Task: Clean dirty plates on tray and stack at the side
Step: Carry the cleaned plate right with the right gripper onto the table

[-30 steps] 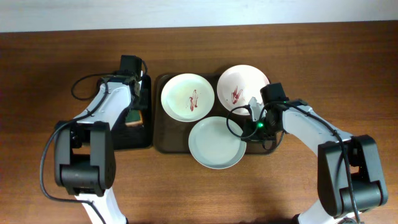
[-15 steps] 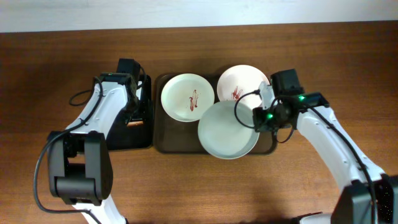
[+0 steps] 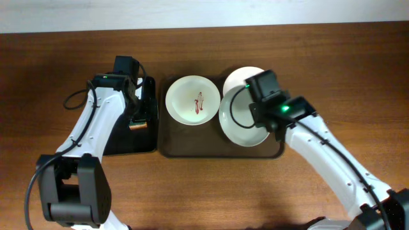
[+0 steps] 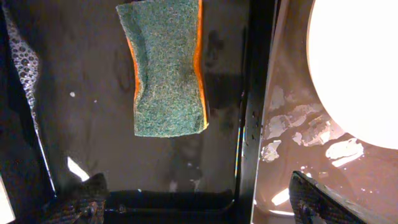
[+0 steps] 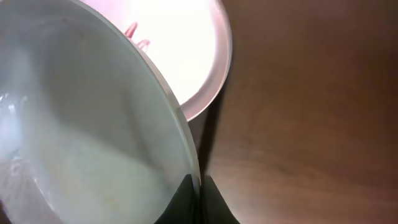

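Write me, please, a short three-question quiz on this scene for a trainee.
1. True or false: the right gripper grips the rim of the clean round white plate.
2. What lies below the open left gripper? A) a green-and-orange sponge B) a metal fork C) a glass cup
3. What does the red-smeared round white plate rest on?
Key: 1 true; 2 A; 3 the dark-brown rectangular tray.

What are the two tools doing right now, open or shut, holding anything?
Left tool: open, empty, over the sponge.
Right tool: shut on the rim of a plate.
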You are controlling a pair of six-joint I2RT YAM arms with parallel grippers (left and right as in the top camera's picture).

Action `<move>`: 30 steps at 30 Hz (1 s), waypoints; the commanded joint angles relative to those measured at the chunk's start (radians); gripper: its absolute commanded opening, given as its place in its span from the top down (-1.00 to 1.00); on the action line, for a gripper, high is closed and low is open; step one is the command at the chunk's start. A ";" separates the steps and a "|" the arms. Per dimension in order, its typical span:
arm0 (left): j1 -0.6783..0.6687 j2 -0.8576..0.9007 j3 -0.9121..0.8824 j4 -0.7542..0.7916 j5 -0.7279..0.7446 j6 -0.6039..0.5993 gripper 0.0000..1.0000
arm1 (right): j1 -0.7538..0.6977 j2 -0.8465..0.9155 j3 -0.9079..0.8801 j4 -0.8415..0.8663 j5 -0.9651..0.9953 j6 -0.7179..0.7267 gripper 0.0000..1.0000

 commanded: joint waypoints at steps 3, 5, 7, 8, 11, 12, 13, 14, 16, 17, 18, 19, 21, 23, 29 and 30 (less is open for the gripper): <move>0.003 -0.016 -0.002 0.005 0.003 -0.009 -0.82 | 0.152 -0.027 0.026 0.090 0.330 -0.121 0.92; 0.003 -0.016 -0.002 0.005 0.003 -0.009 -0.82 | 0.200 -0.027 0.026 0.127 0.419 -0.167 0.92; 0.003 -0.016 -0.002 0.005 0.002 -0.009 -0.82 | 0.240 -0.027 0.026 0.165 0.494 -0.224 0.92; 0.003 -0.016 -0.002 0.006 0.001 -0.009 -0.82 | 0.259 -0.027 0.026 0.183 0.533 -0.241 0.92; 0.003 -0.016 -0.002 0.005 0.000 -0.009 -0.82 | 0.300 -0.027 0.026 0.235 0.618 -0.304 0.92; 0.003 -0.016 -0.002 0.006 0.000 -0.009 -0.82 | 0.309 -0.027 0.026 0.247 0.630 -0.318 0.92; 0.003 -0.016 -0.002 0.006 0.000 -0.009 -0.82 | 0.319 -0.027 0.026 0.264 0.642 -0.338 0.92; 0.003 -0.016 -0.002 0.006 0.000 -0.009 -0.82 | 0.326 -0.027 0.026 0.280 0.654 -0.353 0.92; 0.003 -0.016 -0.002 0.006 0.000 -0.009 -0.82 | 0.327 -0.027 0.026 0.292 0.653 -0.363 0.92; 0.003 -0.016 -0.002 0.006 0.000 -0.009 -0.82 | 0.327 -0.027 0.026 0.292 0.654 -0.363 0.92; 0.003 -0.016 -0.002 0.006 0.000 -0.009 -0.82 | 0.327 -0.027 0.026 0.291 0.654 -0.363 0.92; 0.003 -0.016 -0.002 0.006 0.000 -0.009 -0.82 | 0.327 -0.027 0.026 0.292 0.654 -0.363 0.92; 0.003 -0.016 -0.002 0.006 0.000 -0.009 -0.82 | 0.327 -0.027 0.026 0.292 0.654 -0.362 0.92; 0.003 -0.016 -0.002 0.006 0.000 -0.009 -0.82 | 0.322 -0.027 0.026 0.286 0.653 -0.338 0.92; 0.003 -0.016 -0.002 0.005 0.000 -0.009 -0.82 | 0.214 -0.027 0.026 0.077 0.387 0.118 0.92; 0.003 -0.016 -0.002 0.005 0.000 -0.009 -0.82 | 0.166 -0.027 0.026 0.056 0.330 0.171 0.92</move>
